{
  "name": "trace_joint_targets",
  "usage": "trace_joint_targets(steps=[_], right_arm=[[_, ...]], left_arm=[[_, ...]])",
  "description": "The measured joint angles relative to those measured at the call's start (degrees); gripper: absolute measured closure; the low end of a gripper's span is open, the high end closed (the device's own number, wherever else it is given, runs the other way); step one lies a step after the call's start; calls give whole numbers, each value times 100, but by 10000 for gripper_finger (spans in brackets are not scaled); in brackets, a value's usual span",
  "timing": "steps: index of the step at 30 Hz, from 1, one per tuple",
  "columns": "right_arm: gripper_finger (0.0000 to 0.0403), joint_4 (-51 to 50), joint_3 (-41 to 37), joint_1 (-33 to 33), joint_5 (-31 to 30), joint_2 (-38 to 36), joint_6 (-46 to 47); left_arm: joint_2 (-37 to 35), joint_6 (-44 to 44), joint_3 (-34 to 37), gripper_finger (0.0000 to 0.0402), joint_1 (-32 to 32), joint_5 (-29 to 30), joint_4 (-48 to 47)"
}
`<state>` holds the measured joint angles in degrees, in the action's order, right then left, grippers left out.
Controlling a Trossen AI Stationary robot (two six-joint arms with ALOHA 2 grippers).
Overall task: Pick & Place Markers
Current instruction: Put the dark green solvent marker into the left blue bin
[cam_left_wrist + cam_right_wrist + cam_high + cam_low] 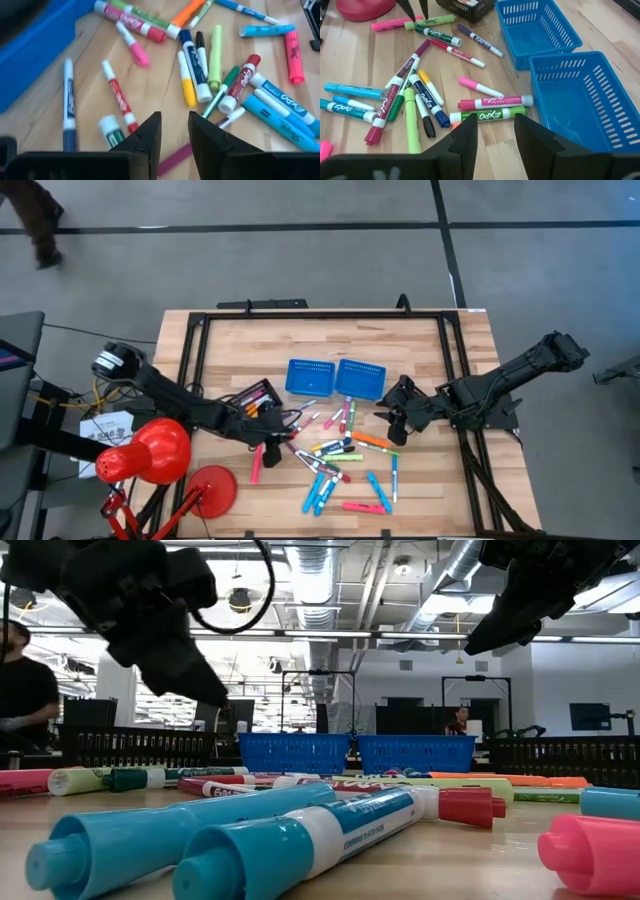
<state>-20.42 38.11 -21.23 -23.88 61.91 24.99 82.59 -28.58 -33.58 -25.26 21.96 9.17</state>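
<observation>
A light wooden table (420,480) with a black frame stands on a grey floor in a workshop with exposed ceiling ducts; a person in a dark top shows at the room's edge in the low view. Two blue perforated baskets (335,378) sit side by side at the middle of the table, both seemingly empty. The markers (345,460) lie scattered flat on the wood in front of the baskets, in pink, blue, green, orange, red, yellow and white, several overlapping. Many barrels carry the word "EXPO": it reads clearly on a green marker (487,115) lying near the baskets and on a blue one in the left wrist view. A small black tray (258,396) holding a few markers rests left of the baskets. A red desk lamp (150,452) and its round red base (213,488) stand at the table's left front corner. The left gripper (268,428) hangs just above the table at the left edge of the marker pile, its fingers (147,132) a narrow gap apart with nothing between them and a dark pink marker on the table below. The right gripper (392,420) hovers right of the pile, near the baskets, its fingers (467,132) likewise slightly apart and empty.
</observation>
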Motion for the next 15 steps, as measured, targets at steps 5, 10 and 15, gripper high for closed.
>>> trace_joint_targets(steps=[5, 10, 15], right_arm=[[285, -1, 0, -1, 0, -1, -2], [285, -1, 0, 0, -9, -1, -1], [285, -1, 0, -1, -11, -2, -2]], left_arm=[[164, 519, 0, 309, -4, -277, 258], [428, 1289, 0, 309, -1, -452, 834], [828, 1948, 0, 294, -4, -778, 1426]])
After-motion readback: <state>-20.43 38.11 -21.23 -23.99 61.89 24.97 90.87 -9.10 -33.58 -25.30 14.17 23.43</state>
